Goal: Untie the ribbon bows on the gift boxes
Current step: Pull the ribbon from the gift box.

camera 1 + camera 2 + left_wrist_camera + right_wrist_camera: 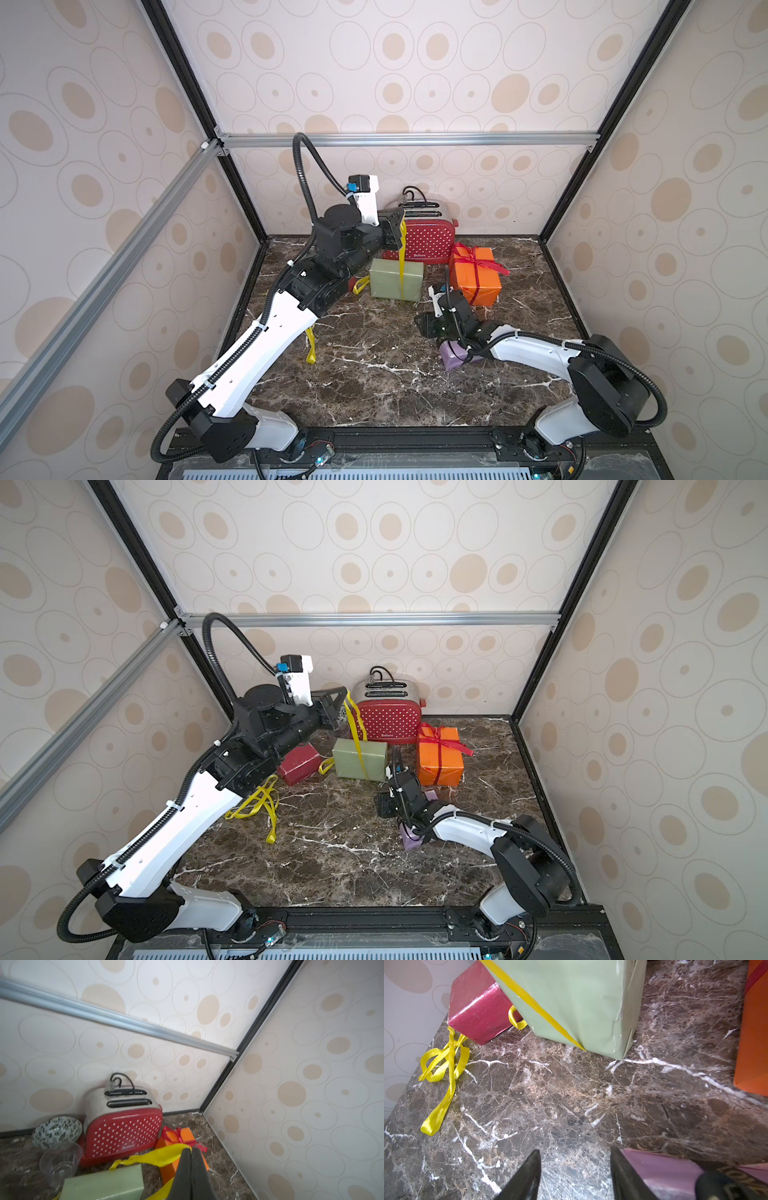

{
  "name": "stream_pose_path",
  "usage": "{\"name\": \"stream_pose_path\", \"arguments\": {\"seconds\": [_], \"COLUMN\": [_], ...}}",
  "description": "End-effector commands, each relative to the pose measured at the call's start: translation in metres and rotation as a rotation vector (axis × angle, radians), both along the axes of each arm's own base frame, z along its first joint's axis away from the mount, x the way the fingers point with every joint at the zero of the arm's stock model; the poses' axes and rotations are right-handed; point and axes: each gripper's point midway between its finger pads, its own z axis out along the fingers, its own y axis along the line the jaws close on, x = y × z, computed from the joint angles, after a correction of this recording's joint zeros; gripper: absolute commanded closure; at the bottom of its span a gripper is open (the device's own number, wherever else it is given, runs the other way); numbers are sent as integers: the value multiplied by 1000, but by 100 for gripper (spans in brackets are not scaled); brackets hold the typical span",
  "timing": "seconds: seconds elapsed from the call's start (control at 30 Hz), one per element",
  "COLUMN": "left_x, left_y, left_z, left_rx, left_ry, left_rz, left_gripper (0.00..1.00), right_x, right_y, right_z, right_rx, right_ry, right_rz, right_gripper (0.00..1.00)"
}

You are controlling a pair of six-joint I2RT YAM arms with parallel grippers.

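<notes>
Blocking most of the dark red box (352,284) in a top view, the left arm leaves only the tail of a loose yellow ribbon (311,349) exposed; in a top view both are shown whole, left of centre on the tabletop (353,866). A patterned bowl (57,1130) and a clear glass (60,1159) beside the red dotted toaster (124,1132) are shown plainly by the left wrist view alone. A black lettered ribbon (726,1184) on the lilac box (660,1167) is shown by the right wrist view alone. A second yellow ribbon (402,257), flat and glossy, is drawn as one strand over the olive green box (392,280) at centre frame and is pinched between the pressed-together fingers of the left hand (400,226), raised high above that box. A red bow (473,255) is seen tied on the orange box (476,282), right of centre. The right hand (575,1149) is held spread, gripping nothing, low over the tabletop lower right of centre; the lilac box lies just beside one finger.
</notes>
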Motion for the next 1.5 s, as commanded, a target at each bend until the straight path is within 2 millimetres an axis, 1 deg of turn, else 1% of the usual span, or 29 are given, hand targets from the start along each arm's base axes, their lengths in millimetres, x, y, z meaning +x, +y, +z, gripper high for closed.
{"name": "stream_pose_path", "arguments": {"seconds": [0.0, 0.1, 0.23, 0.27, 0.33, 0.43, 0.5, 0.57, 0.67, 0.8, 0.9, 0.97, 1.13, 1.27, 1.33, 1.4, 1.47], "left_x": [-10, -13, -15, -19, -22, -32, -40, -48, -59, -77, -94, -109, -151, -174, -181, -183, -180], "left_y": [12, 18, 27, 30, 36, 54, 65, 77, 96, 126, 153, 173, 209, 233, 241, 247, 250], "left_z": [50, 80, 114, 125, 141, 170, 185, 200, 214, 230, 240, 247, 263, 264, 264, 260, 253], "left_rx": [7, 4, 10, 1, -4, -21, -26, -26, -15, 20, 60, 74, 64, 58, 65, 85, 119], "left_ry": [-117, -181, -251, -277, -317, -384, -427, -467, -508, -564, -604, -625, -686, -699, -701, -691, -671], "left_rz": [26, 48, 88, 97, 114, 177, 211, 249, 315, 418, 515, 577, 627, 668, 687, 713, 741], "left_gripper": [100, 100, 100, 100, 100, 100, 100, 100, 100, 100, 100, 100, 100, 100, 100, 100, 100], "right_x": [-2, -2, -2, -2, -2, -2, -2, -2, -2, -1, -1, -2, -2, -3, -2, -2, -2], "right_y": [-4, -4, -4, -4, -4, -4, -4, -4, -5, -4, -4, -4, -2, -2, -2, -2, -2], "right_z": [2, 1, 2, 2, 1, 1, 2, 1, 1, 1, 1, 0, 0, -2, -1, -2, -3], "right_rx": [1, -3, -7, -6, -8, -9, -8, -10, -11, -13, -12, -14, -6, -11, -10, -13, -14], "right_ry": [3, 3, 1, 1, 3, 2, 0, 0, 1, 0, 1, 4, 9, 11, 11, 12, 14], "right_rz": [-14, -11, -12, -11, -10, -8, -9, -8, -10, -8, -8, -7, -1, 0, 0, 1, 3], "right_gripper": [45, 45, 45, 45, 45, 45, 45, 45, 45, 45, 45, 45, 45, 45, 45, 45, 45]}}
